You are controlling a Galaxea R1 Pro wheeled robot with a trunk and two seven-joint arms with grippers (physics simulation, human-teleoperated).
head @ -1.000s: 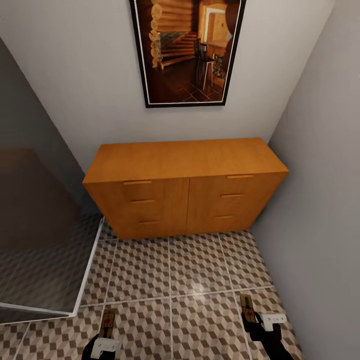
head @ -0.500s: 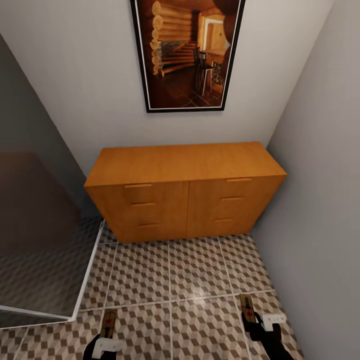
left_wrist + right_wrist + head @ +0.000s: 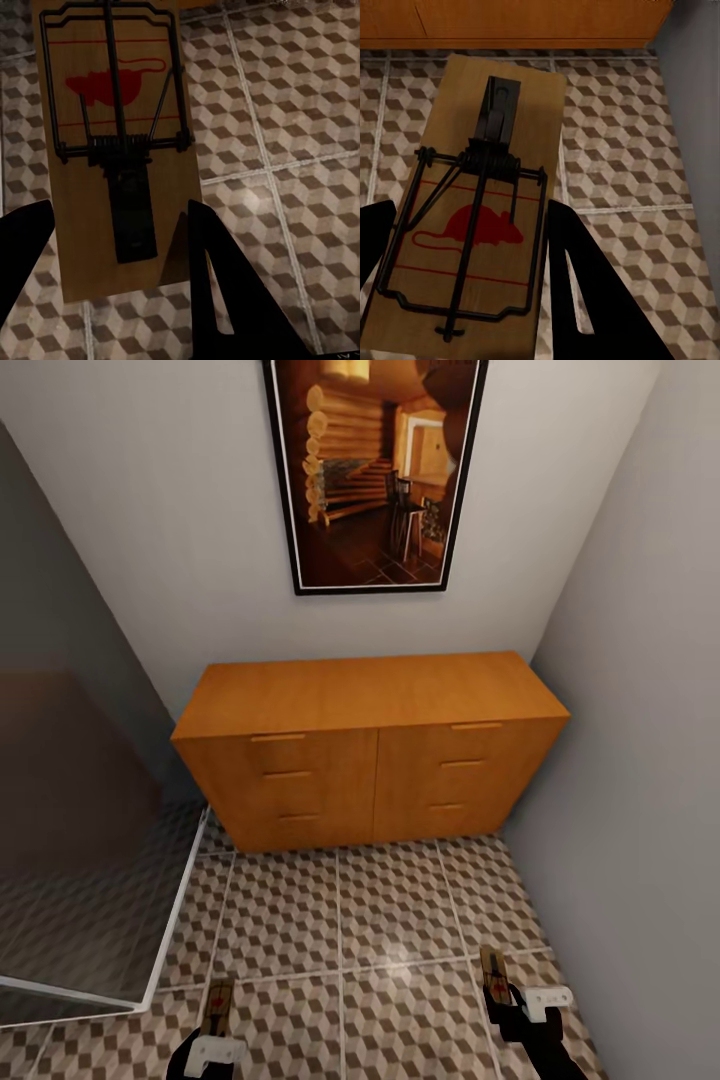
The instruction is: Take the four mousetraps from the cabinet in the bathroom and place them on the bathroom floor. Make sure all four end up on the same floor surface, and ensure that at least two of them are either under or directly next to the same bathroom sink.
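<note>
Each gripper holds a mousetrap above the cube-patterned bathroom floor [image 3: 340, 920]. My left gripper [image 3: 212, 1028] is shut on a tan mousetrap [image 3: 217, 1003], whose wire frame and red mouse print fill the left wrist view [image 3: 112, 142] between the black fingers [image 3: 225, 292]. My right gripper [image 3: 505, 1000] is shut on another mousetrap [image 3: 491, 968], seen close in the right wrist view [image 3: 484, 210] with a dark finger [image 3: 585, 292] beside it. The orange-brown cabinet [image 3: 370, 745] stands against the far wall, all drawers closed, its top bare.
A framed picture [image 3: 370, 470] hangs above the cabinet. A glass shower screen [image 3: 80, 840] with a white base edge stands at the left. A grey wall [image 3: 640, 760] closes the right side. Open tiles lie between me and the cabinet.
The whole view has shifted: the cabinet and picture sit lower and look slightly smaller, so the camera has moved back. Both grippers keep their traps in the same places.
</note>
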